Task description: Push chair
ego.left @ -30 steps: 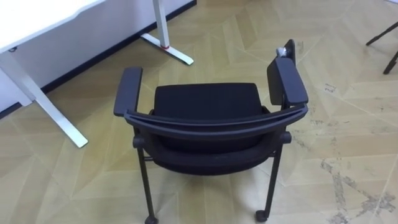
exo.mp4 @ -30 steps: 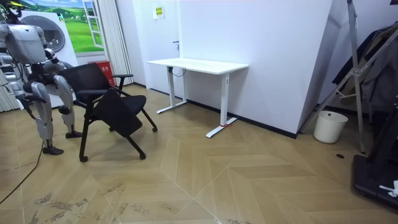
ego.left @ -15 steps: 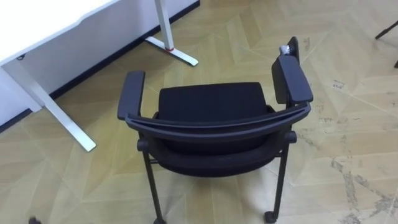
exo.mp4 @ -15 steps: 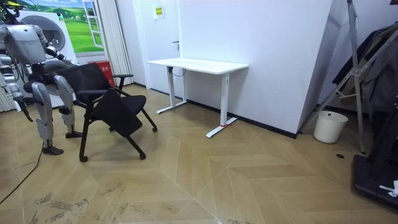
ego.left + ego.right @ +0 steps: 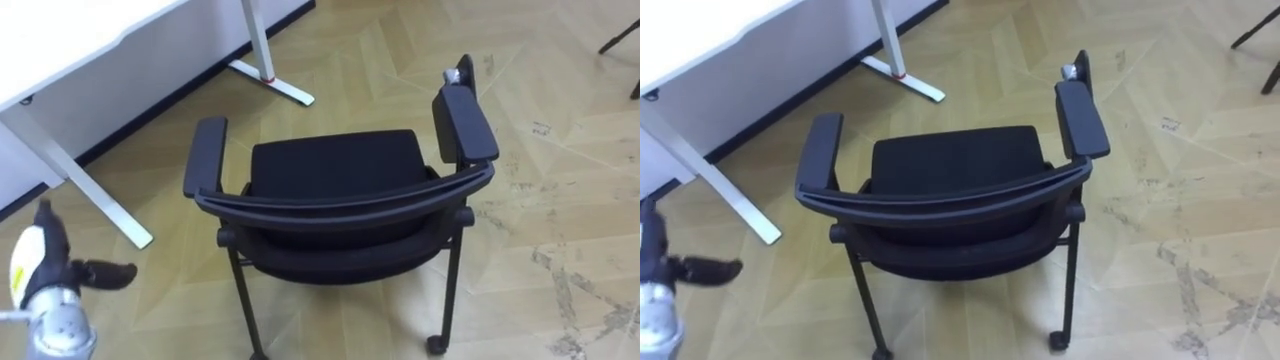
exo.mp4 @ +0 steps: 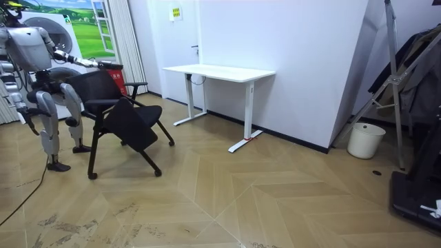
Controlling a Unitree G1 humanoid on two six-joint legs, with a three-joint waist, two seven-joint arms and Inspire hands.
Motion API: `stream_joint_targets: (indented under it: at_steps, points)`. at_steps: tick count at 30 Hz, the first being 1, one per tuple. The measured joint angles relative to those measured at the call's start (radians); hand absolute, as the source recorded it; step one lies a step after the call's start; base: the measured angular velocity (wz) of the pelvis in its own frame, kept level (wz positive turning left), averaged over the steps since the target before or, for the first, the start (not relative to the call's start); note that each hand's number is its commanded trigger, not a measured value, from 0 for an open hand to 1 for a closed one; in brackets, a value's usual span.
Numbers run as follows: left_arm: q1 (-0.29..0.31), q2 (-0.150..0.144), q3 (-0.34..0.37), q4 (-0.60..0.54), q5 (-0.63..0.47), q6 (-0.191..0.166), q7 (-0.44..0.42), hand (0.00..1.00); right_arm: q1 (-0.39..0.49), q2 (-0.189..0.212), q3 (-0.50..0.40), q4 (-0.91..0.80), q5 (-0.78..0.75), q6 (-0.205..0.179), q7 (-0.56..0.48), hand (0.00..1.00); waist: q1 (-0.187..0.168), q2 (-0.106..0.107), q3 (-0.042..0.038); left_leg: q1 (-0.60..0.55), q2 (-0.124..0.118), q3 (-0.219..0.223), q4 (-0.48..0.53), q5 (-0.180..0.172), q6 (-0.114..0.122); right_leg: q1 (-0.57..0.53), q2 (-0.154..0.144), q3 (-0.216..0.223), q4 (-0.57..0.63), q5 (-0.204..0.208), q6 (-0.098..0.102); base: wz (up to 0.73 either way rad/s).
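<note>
Up comes left hand (image 5: 38, 276), fingers (image 5: 47, 220) seemingly spread, left of chair (image 5: 335, 170).

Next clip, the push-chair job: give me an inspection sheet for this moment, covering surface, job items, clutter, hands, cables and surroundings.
Surface: wood-pattern floor, with dark scuff marks to the chair's right.
Job's things: black chair, upright, backrest nearest the robot, seat facing away.
Clutter: white bin by the wall, far from the chair.
Hands: left hand raised and open, left of the chair and apart from it; right hand hangs at the robot's side in the room view.
Cables: dark cable on the floor by the robot's feet in the room view.
Surroundings: white desk ahead and left of the chair; white wall; stand with dark items at the room view's right.
</note>
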Motion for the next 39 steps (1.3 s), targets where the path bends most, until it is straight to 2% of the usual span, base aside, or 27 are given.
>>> stream_joint_targets:
  at_steps: [5, 8, 11, 13, 17, 19, 24, 31, 39]
  points:
    - [-0.006, 0.0, -0.069, -0.047, 0.065, 0.004, -0.005, 0.0, -0.002, -0.001, 0.02, 0.014, 0.0, -0.007, -0.001, 0.0, -0.015, 0.0, 0.002, 0.001, -0.001, -0.007, -0.001, 0.0, 0.0, 0.002, 0.0, -0.005, 0.0, 0.0, 0.0, 0.03]
    - [-0.006, 0.0, -0.082, -0.09, 0.065, 0.013, -0.007, 0.0, -0.006, -0.001, 0.029, 0.029, 0.004, -0.005, -0.001, 0.0, -0.026, -0.01, 0.008, -0.003, -0.001, -0.008, 0.0, 0.0, 0.0, -0.002, 0.0, -0.005, 0.0, 0.0, 0.0, 0.0]
    - [-0.006, 0.0, -0.082, -0.182, 0.089, 0.033, -0.013, 0.0, -0.008, -0.002, 0.028, 0.036, 0.021, -0.001, 0.0, 0.0, -0.026, -0.016, 0.0049, -0.018, -0.002, -0.007, 0.002, 0.0, 0.0, -0.018, 0.0, -0.002, 0.0, 0.001, 0.0, 0.0]
    - [-0.008, 0.001, -0.086, -0.258, 0.188, 0.052, -0.037, 0.0, -0.01, 0.001, 0.028, 0.039, 0.022, 0.005, 0.0, 0.0, -0.028, -0.017, 0.0041, -0.022, -0.002, -0.007, 0.002, 0.0, 0.0, -0.021, -0.001, -0.002, -0.001, 0.0, 0.0, 0.0]
    - [-0.033, 0.002, -0.123, -0.304, 0.274, 0.069, -0.071, 0.0, -0.015, -0.001, 0.046, 0.043, 0.021, 0.004, -0.001, 0.0, -0.028, -0.008, 0.001, -0.025, -0.002, -0.008, 0.005, 0.0, 0.0, -0.021, -0.001, -0.003, 0.0, 0.0, 0.0, 0.0]
    - [-0.034, 0.001, -0.151, -0.322, 0.304, 0.081, -0.115, 0.0, -0.025, -0.002, 0.049, 0.044, 0.021, 0.004, 0.0, 0.0, -0.031, -0.002, 0.0001, -0.024, -0.002, -0.007, 0.005, 0.0, 0.0, -0.021, -0.001, -0.003, 0.0, 0.001, 0.0, 0.0]
    - [-0.034, 0.001, -0.173, -0.362, 0.327, 0.102, -0.169, 0.0, -0.031, -0.004, 0.049, 0.044, 0.02, 0.004, -0.001, 0.0, -0.032, 0.0, 0.0011, -0.024, -0.002, -0.008, 0.006, 0.0, 0.0, -0.018, -0.001, -0.005, 0.0, 0.001, 0.0, 0.0]
    - [-0.035, 0.003, -0.187, -0.434, 0.35, 0.122, -0.211, 0.0, -0.04, -0.015, 0.049, 0.05, 0.028, 0.004, -0.003, 0.0, -0.038, 0.013, 0.0118, -0.024, -0.002, -0.012, 0.007, 0.0, 0.0, -0.016, -0.001, -0.006, 0.0, 0.0, 0.0, 0.0]
    - [-0.05, 0.016, -0.207, -0.451, 0.383, 0.131, -0.311, 0.0, -0.061, -0.019, 0.059, 0.08, 0.027, -0.003, -0.002, 0.0, -0.053, 0.014, 0.0126, -0.033, -0.003, -0.017, 0.022, 0.0, 0.0, -0.016, -0.002, -0.006, -0.002, 0.0, 0.0, 0.0]
